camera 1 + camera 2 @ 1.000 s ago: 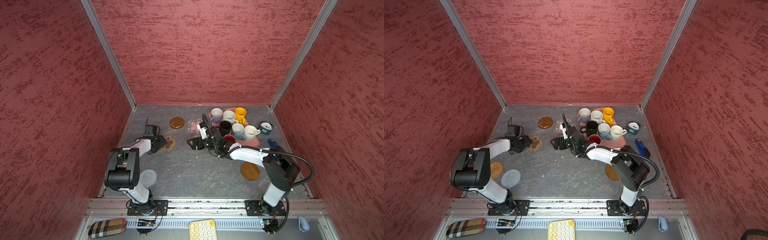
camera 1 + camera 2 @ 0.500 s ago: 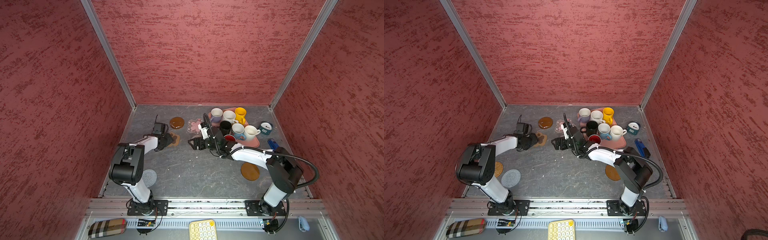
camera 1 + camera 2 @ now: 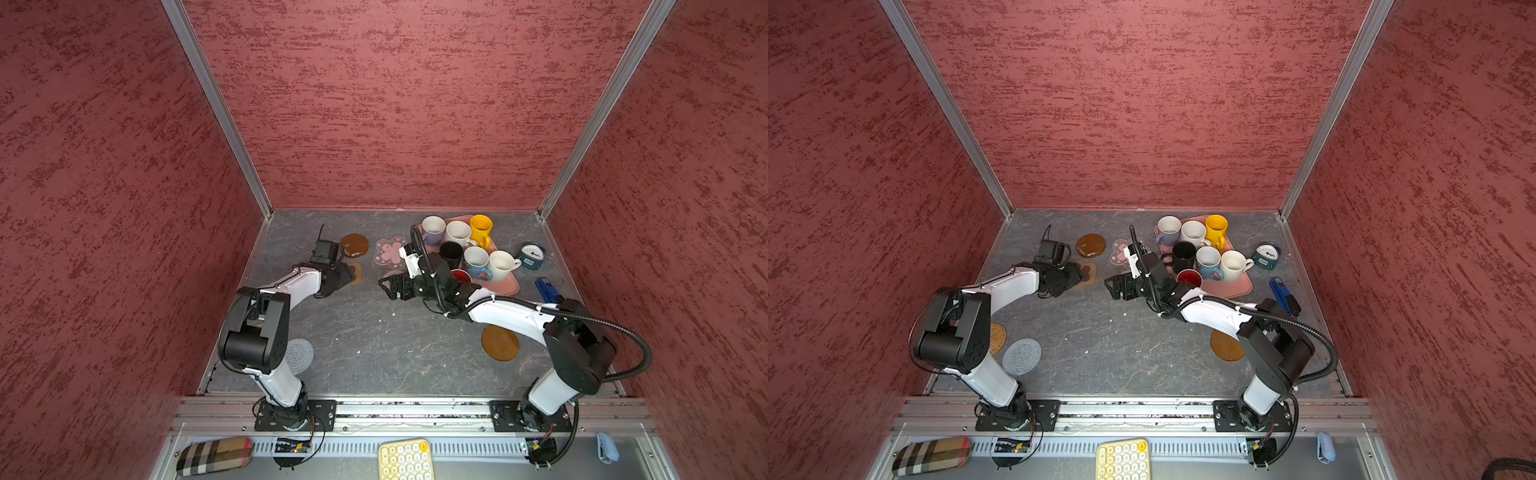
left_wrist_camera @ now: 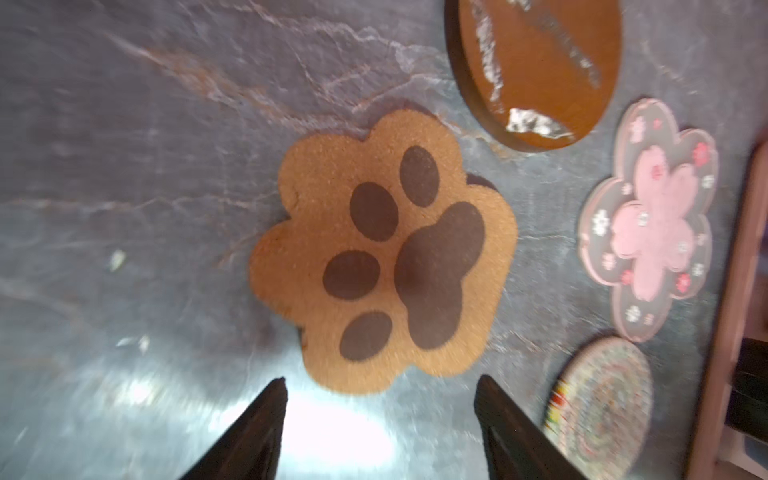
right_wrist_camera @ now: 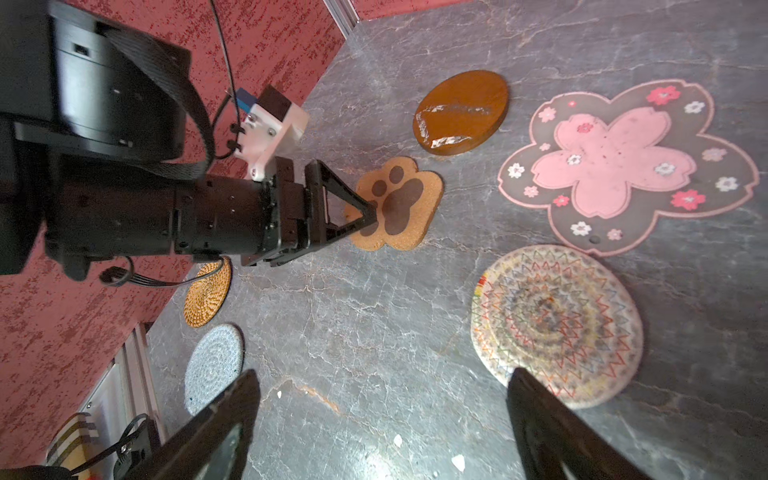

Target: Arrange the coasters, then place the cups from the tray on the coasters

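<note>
Paw coaster (image 4: 384, 253) lies flat just beyond the left gripper (image 4: 380, 380), whose jaws stand apart, empty.

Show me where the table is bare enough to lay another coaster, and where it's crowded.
Barest: the wide middle of the table, between the grey woven coaster and the near brown disc. Crowded: the far side, where the far brown disc, paw coaster, flower coaster, patterned round coaster and tray cluster.
</note>
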Controlling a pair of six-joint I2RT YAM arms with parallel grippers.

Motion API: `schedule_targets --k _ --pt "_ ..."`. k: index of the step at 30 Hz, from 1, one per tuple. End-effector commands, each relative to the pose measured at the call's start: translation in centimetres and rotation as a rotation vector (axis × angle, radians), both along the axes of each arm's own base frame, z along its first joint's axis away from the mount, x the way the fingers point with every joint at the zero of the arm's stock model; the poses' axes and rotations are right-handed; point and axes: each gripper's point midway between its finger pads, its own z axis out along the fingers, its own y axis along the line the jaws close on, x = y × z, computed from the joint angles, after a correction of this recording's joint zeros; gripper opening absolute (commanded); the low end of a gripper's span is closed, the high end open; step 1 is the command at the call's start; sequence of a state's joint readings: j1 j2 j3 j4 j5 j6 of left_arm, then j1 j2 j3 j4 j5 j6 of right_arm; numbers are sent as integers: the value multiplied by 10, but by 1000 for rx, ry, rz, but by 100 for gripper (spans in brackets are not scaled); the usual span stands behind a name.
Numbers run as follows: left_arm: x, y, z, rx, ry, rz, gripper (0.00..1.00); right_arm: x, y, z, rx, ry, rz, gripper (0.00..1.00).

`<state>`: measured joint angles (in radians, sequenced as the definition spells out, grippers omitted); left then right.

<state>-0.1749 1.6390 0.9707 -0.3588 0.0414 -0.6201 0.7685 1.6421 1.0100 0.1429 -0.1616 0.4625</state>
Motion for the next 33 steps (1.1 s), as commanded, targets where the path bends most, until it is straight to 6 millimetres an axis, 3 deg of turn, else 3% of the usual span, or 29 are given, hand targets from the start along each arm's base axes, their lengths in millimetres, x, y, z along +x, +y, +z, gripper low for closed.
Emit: schedule_targets --k 1,5,12,20,33 --pt "-6 5 30 31 -53 6 83 1 -7 15 -2 -36 -17 93" --pt "-20 11 50 50 -99 21 100 -4 -9 20 -37 -43 -27 94" --pt "-52 35 65 68 -124 100 100 -15 -7 28 -53 -34 -43 93" --pt "-100 90 43 100 57 372 100 -33 21 24 -76 -6 -6 93" --pt "-158 152 30 90 13 699 100 -40 88 11 -92 51 91 93"
